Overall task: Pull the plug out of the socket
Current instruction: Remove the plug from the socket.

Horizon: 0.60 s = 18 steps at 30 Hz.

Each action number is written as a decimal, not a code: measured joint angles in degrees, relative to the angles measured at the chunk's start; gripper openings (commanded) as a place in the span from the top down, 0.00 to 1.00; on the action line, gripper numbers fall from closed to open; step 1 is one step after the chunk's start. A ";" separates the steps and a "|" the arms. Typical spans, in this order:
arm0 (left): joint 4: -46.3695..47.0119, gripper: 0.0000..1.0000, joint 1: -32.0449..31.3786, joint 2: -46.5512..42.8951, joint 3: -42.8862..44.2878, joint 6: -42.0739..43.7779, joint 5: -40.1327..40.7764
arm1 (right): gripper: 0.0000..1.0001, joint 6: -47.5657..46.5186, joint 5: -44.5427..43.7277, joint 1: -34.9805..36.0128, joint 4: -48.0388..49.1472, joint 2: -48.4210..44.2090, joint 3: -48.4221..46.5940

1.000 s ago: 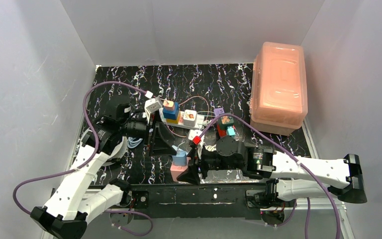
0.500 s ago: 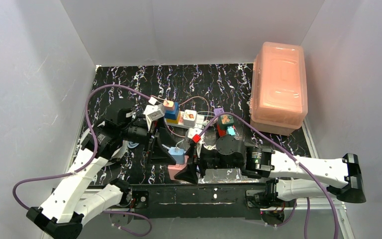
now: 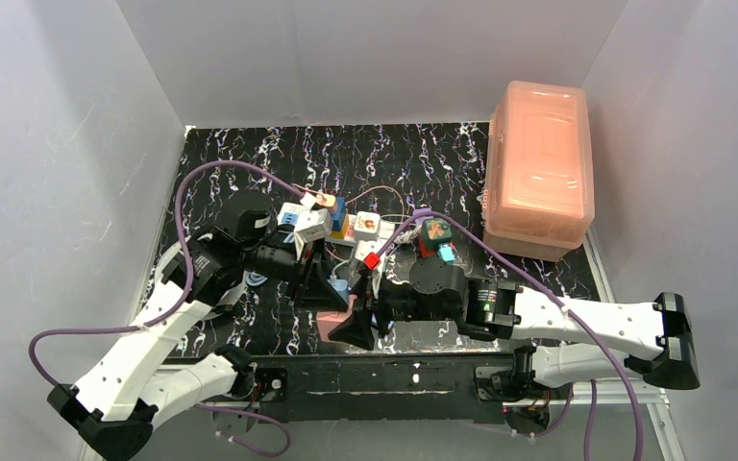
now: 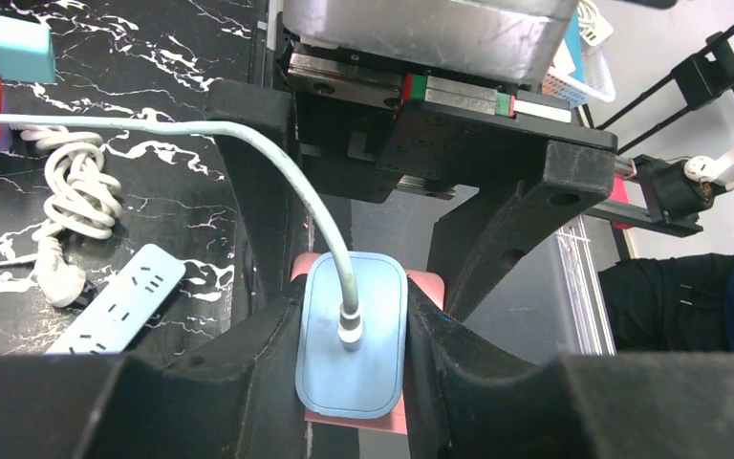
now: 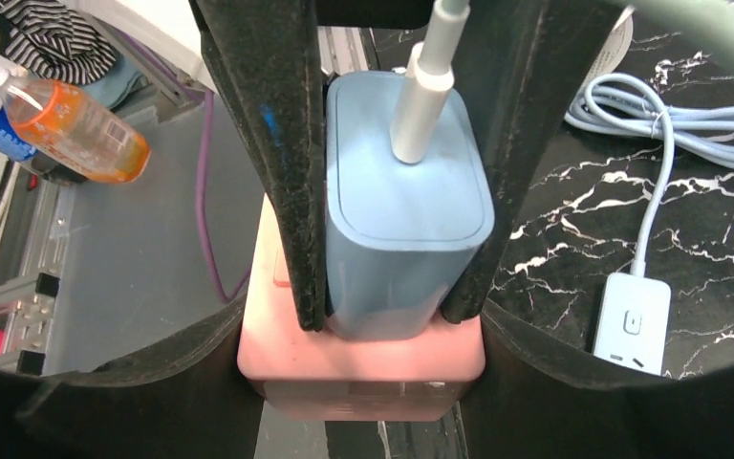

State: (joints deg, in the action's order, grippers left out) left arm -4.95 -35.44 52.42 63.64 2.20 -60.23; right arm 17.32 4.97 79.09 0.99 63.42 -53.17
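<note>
From above, the left end effector [image 3: 338, 291] and the right end effector [image 3: 351, 325] meet over the near middle of the black marbled table [image 3: 423, 163]. The two crowd each other there, so the blue plug [image 3: 343, 285] shows only as a sliver and the pink end of the socket [image 3: 328, 325] peeks out beneath it. A cluster of coloured adapters [image 3: 332, 219] sits just beyond them, and a translucent pink lidded box [image 3: 538, 163] stands at the far right. In the left wrist view, the left end effector [image 4: 352, 382] is closed on the plug [image 4: 352, 359]. Its dark fingers [image 4: 239, 368] press against both long sides, and a white cable [image 4: 287, 182] runs up out of the plug's top. Pink socket [image 4: 428, 284] shows around the plug's base, so the plug is seated in it. The right arm's fingers [image 4: 497, 239] reach down to that pink block from the far side. A slim light-blue strip [image 4: 119, 301] and a coiled white cord [image 4: 72, 206] lie to the left. In the right wrist view, the plug [image 5: 406, 258] stands upright in the pink socket [image 5: 363, 368], clamped between the left arm's black fingers [image 5: 277, 172]. The right end effector [image 5: 363, 406] appears to grip the pink block, partly open around its width, though its own fingers are blurred at the frame's bottom. A bottle of orange liquid [image 5: 67, 129] lies off the table edge, and a light-blue cable [image 5: 669, 115] is looped at the right.
</note>
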 measured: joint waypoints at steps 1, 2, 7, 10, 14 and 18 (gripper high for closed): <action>-0.66 0.84 -0.02 0.35 0.85 0.02 0.00 | 0.99 0.00 -0.13 0.02 0.28 -0.07 -0.11; -1.40 0.86 -0.04 0.72 1.84 0.15 0.15 | 0.99 0.02 -0.11 0.02 0.48 -0.15 -0.31; -3.02 0.95 -0.22 2.60 6.29 0.13 0.37 | 0.82 0.00 -1.09 -0.13 1.55 -1.53 -0.72; -3.10 1.00 -0.46 3.52 8.63 -0.15 0.46 | 0.73 0.09 -1.90 -0.17 2.51 -2.69 -0.68; -2.34 1.00 -0.83 4.37 11.02 -0.96 0.92 | 0.46 0.83 -3.56 -0.22 6.75 -5.97 2.25; -1.31 1.00 -1.55 5.57 11.98 -2.19 0.96 | 0.26 1.99 -4.94 -0.22 12.66 -10.05 7.45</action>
State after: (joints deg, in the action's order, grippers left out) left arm -6.26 -36.99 58.00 75.61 0.01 -59.27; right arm 19.31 0.03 78.87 13.65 53.36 -45.71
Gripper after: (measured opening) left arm 0.322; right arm 0.699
